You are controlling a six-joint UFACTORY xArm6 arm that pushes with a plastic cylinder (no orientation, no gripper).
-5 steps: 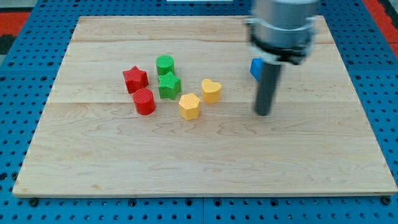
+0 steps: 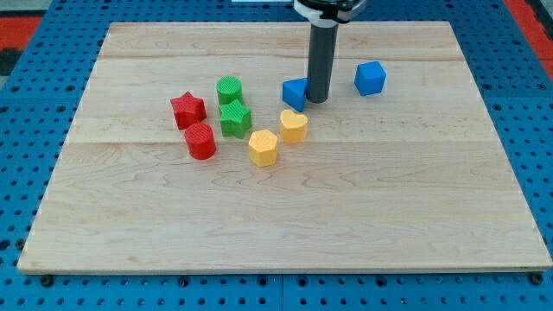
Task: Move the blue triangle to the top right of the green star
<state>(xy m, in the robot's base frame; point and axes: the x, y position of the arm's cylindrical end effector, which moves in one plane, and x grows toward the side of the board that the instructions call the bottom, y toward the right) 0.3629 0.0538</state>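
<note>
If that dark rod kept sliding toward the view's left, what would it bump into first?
My tip already sits against the right side of the blue triangle, so that goes first. Farther along that line stands the green cylinder, just above the green star, though depth is uncertain.

- A robotics lab or test bench, by the look of it.
- A pale wooden board serves as the surface, laid on a blue perforated base with regular holes.
- Small coloured plastic blocks are scattered on it, like test pieces.
</note>
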